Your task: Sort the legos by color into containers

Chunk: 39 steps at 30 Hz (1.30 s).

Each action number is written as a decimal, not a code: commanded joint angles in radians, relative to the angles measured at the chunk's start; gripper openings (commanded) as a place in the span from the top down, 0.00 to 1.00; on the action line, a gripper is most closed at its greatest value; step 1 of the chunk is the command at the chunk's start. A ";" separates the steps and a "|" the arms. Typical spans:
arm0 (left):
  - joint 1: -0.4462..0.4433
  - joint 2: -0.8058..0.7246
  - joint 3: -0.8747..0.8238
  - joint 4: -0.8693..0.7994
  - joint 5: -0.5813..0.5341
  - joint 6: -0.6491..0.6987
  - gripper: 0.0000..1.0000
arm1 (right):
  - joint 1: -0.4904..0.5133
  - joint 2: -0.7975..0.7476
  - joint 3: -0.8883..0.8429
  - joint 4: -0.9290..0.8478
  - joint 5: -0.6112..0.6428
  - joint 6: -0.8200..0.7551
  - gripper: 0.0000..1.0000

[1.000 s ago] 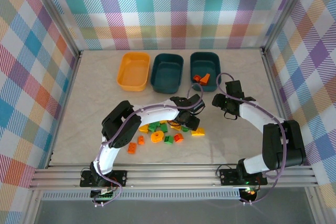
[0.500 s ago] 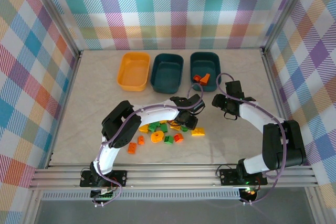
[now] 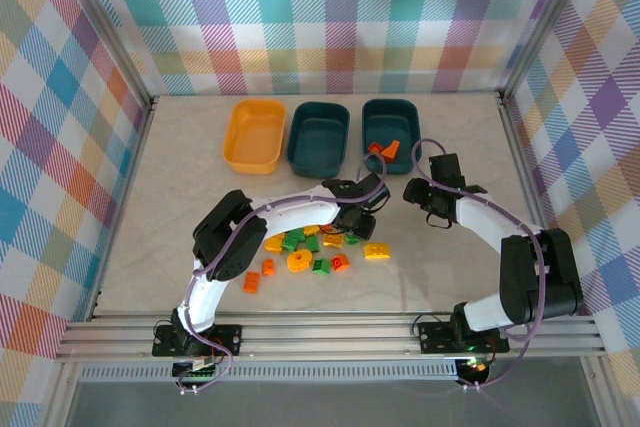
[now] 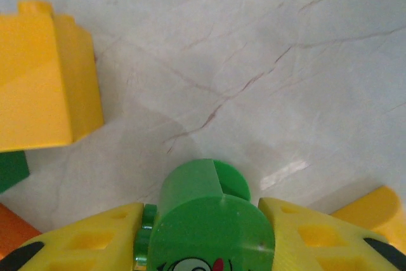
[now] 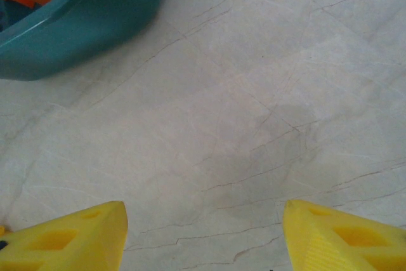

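Left jaws around one green lego

Legos: yellow, green, orange-red, loose cluster mid-table; round green lego bears printed face. Far edge, side by side: yellow-orange tub, middle teal tub, right teal tub holding orange-red pieces.

White arms with black joints, lilac cables, yellow tool fingers.

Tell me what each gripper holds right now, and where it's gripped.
The left gripper pinches a green round lego by its two sides. The right gripper is open and holds nothing.
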 commanded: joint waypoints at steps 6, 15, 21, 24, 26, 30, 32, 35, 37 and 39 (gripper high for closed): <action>0.068 -0.049 0.154 -0.027 0.115 0.019 0.61 | -0.010 0.029 -0.006 0.029 -0.011 -0.009 0.35; 0.269 0.069 0.453 -0.120 0.060 0.012 0.60 | -0.020 0.047 -0.003 0.059 -0.021 0.014 0.35; 0.399 0.253 0.696 -0.186 0.060 -0.003 0.59 | -0.021 0.051 -0.033 0.132 -0.036 0.036 0.35; 0.426 0.352 0.826 -0.255 0.062 0.007 0.57 | -0.022 0.039 -0.060 0.170 -0.042 0.046 0.35; 0.437 0.385 0.851 -0.263 0.079 0.007 0.57 | -0.023 0.034 -0.071 0.188 -0.047 0.053 0.35; 0.443 0.404 0.851 -0.261 0.081 0.014 0.55 | -0.024 0.041 -0.077 0.202 -0.059 0.057 0.35; 0.445 0.400 0.851 -0.269 0.080 0.018 0.49 | -0.023 0.048 -0.076 0.206 -0.068 0.059 0.35; 0.448 0.370 0.851 -0.287 0.085 0.020 0.29 | -0.023 0.048 -0.081 0.212 -0.076 0.061 0.35; 0.448 0.334 0.846 -0.297 0.086 0.025 0.26 | -0.023 0.043 -0.087 0.219 -0.081 0.061 0.35; 0.447 0.281 0.820 -0.298 0.092 0.031 0.22 | -0.024 0.036 -0.096 0.230 -0.089 0.060 0.35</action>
